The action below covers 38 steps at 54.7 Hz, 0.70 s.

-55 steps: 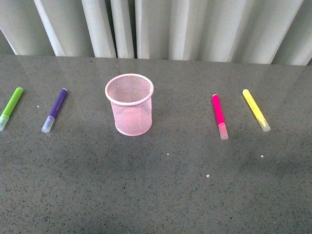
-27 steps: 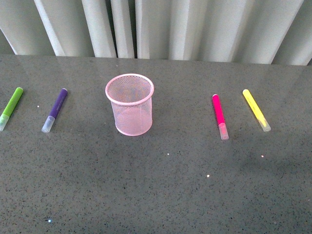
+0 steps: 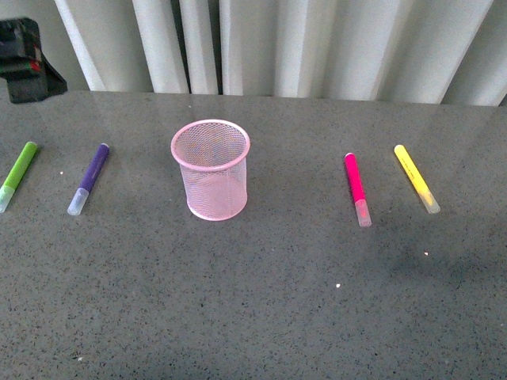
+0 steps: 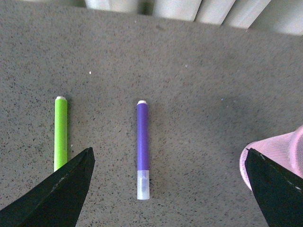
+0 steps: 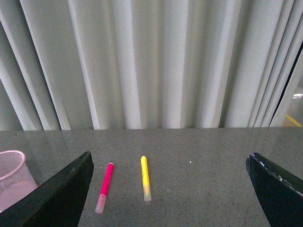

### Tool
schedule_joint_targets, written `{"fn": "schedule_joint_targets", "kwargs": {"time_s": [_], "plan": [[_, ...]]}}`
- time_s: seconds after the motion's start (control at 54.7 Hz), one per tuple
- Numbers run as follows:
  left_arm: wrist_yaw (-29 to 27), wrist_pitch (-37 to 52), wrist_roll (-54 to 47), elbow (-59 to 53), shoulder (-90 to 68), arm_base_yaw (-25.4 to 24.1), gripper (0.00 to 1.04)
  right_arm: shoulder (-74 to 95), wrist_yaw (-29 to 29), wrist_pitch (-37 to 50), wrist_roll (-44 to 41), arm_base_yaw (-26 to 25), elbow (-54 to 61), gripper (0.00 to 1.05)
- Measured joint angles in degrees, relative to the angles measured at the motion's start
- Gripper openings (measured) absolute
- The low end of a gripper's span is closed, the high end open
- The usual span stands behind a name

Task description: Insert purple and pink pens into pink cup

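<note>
Careful, both arms' jaws gape apart, the left over the short purple clear-capped highlighter (image 4: pixel 142 142) mid-frame, and the lime-green marker (image 4: pixel 60 132) beside it risks a mis-grab.

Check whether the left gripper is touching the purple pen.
Apart. In the left wrist view the purple pen lies between the open fingers of the left gripper, with bare table on both sides.

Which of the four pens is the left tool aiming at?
The purple pen: it lies centred between the fingers of the left tool. The green pen sits off to one side; the pink pen and yellow pen lie past the pink cup.
</note>
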State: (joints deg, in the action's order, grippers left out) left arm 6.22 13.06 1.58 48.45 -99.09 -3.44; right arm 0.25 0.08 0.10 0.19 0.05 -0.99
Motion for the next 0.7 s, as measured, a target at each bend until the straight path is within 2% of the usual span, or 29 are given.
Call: {"fn": "schedule_joint_targets", "kwargs": {"time_s": [0.695], "plan": [[-5.7,-2.8,-5.9,14.8,-20.5,5.6,0.98,0.0,0.0,0.0,0.0,0.0,0.0,0.98]]}}
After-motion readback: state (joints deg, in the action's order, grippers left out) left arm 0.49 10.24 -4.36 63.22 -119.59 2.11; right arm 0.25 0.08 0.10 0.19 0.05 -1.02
